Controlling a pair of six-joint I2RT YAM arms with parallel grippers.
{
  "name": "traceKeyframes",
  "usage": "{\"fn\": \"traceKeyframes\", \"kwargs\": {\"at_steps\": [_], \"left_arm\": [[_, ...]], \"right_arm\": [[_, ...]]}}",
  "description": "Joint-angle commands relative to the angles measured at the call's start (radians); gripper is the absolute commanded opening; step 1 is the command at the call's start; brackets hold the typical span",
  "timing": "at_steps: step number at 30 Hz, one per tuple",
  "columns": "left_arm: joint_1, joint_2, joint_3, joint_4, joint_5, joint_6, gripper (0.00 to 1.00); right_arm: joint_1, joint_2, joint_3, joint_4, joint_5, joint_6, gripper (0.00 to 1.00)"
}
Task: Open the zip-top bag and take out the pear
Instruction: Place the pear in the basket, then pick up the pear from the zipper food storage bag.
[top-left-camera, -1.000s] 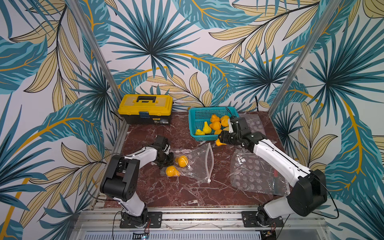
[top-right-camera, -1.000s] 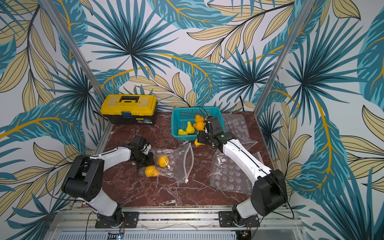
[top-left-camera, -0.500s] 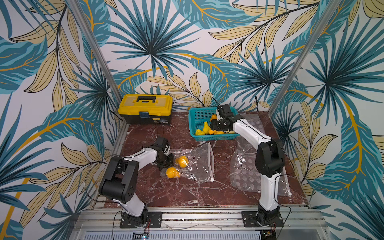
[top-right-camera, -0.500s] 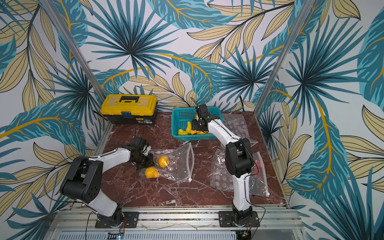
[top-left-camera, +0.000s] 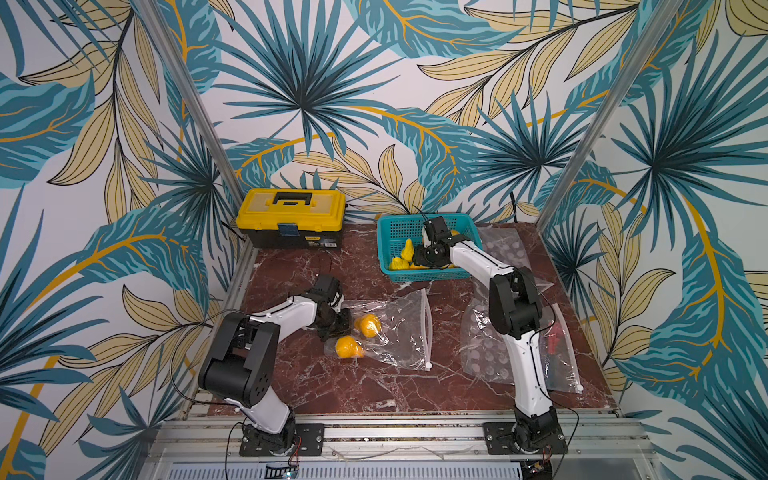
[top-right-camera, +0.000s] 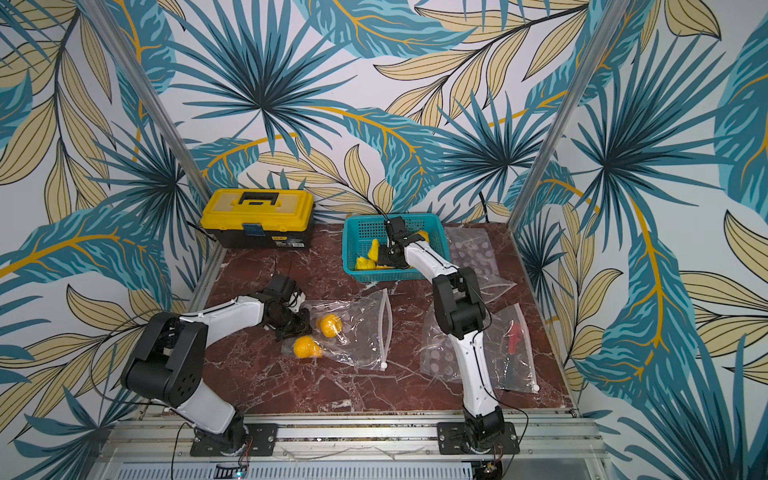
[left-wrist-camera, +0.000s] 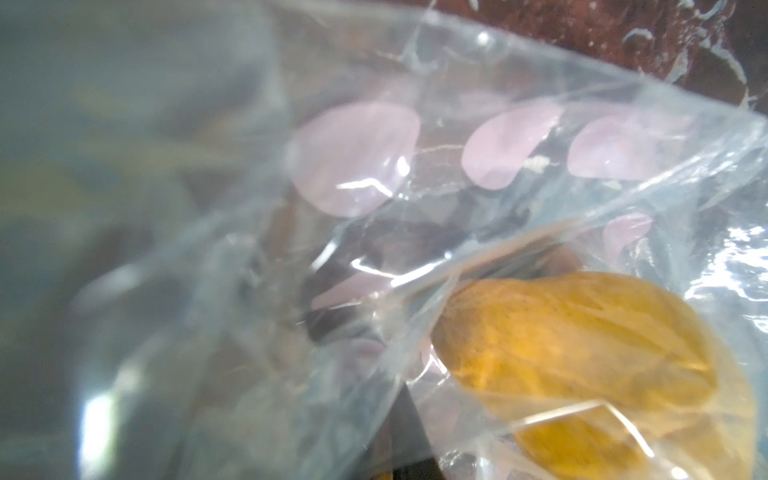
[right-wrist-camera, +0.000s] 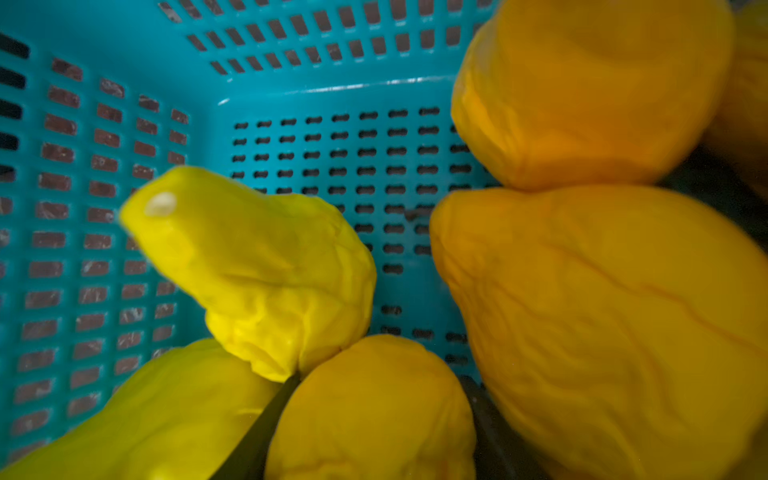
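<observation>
Now we see our left gripper (top-left-camera: 337, 328) squeezed shut on a corner of the bag (top-left-camera: 409, 332) with two pears (top-left-camera: 368, 325) inside, and our right gripper (right-wrist-camera: 376, 386) clamped on a third pear (right-wrist-camera: 370, 424) in the blue basket (top-left-camera: 428, 275), beside at least four more pears (right-wrist-camera: 257, 270).

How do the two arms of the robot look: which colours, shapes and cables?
Both the left arm and the right arm have smooth white links joined by bulky black joints. Thin black cables loop outside each arm. Each stands on a black base plate. The left pincer and right pincer are black. No markings show.
</observation>
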Motion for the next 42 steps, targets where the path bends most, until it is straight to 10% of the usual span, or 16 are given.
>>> {"fn": "traceKeyframes", "kwargs": {"at_steps": [1,16,33,42], "left_arm": [[-0.010,-0.032,0.001,-0.015,0.011,-0.015,0.12],[-0.025,-0.044,0.008,-0.015,0.004,-0.002,0.12],[-0.025,-0.045,0.008,-0.012,0.000,0.037,0.12],[-0.024,-0.043,0.020,-0.008,-0.006,0.059,0.16]], "right_arm": [[-0.003,0.048,0.075,0.037,0.022,-0.030,0.61],[-0.004,-0.253,-0.008,-0.089,0.015,-0.110,0.80],[-0.019,-0.777,-0.581,-0.164,-0.125,-0.036,1.00],[-0.019,-0.962,-1.027,0.030,-0.331,0.192,0.60]]}}
